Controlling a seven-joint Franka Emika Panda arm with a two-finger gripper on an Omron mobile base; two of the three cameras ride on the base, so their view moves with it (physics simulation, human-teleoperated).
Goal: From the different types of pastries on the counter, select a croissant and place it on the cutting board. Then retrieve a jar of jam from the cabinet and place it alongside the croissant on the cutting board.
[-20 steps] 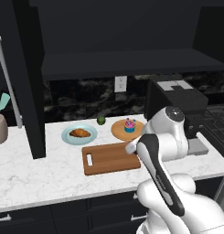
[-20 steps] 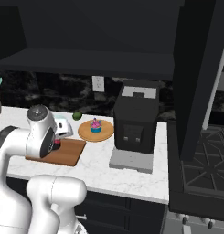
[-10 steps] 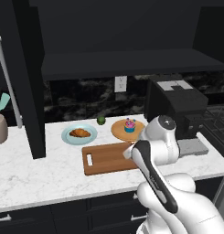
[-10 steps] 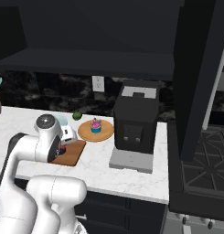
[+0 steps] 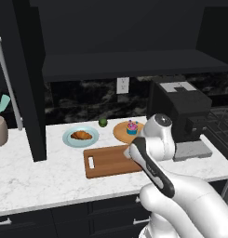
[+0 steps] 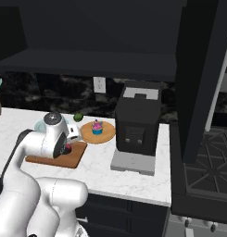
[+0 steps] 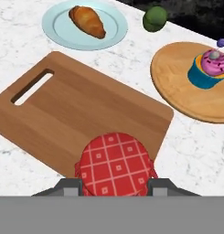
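The white marble counter (image 5: 50,176) runs under the black cabinet (image 5: 134,65), beside a coffee machine (image 6: 138,122). My gripper (image 7: 115,185) is clamped on the jar of jam (image 7: 115,167), its red checked lid between my fingers (image 7: 70,186), over the near end of the cutting board (image 7: 77,114). Since a second ago my arm has swung lower and further over the board. The croissant (image 7: 88,20) has stayed on its pale blue plate (image 7: 58,32); the cupcake (image 7: 208,68) sits on the round wooden plate (image 7: 177,77), near the green fruit (image 7: 154,18).

arm (image 5: 155,160) bent fwd, low | fingers (image 7: 70,186) clamped, holding
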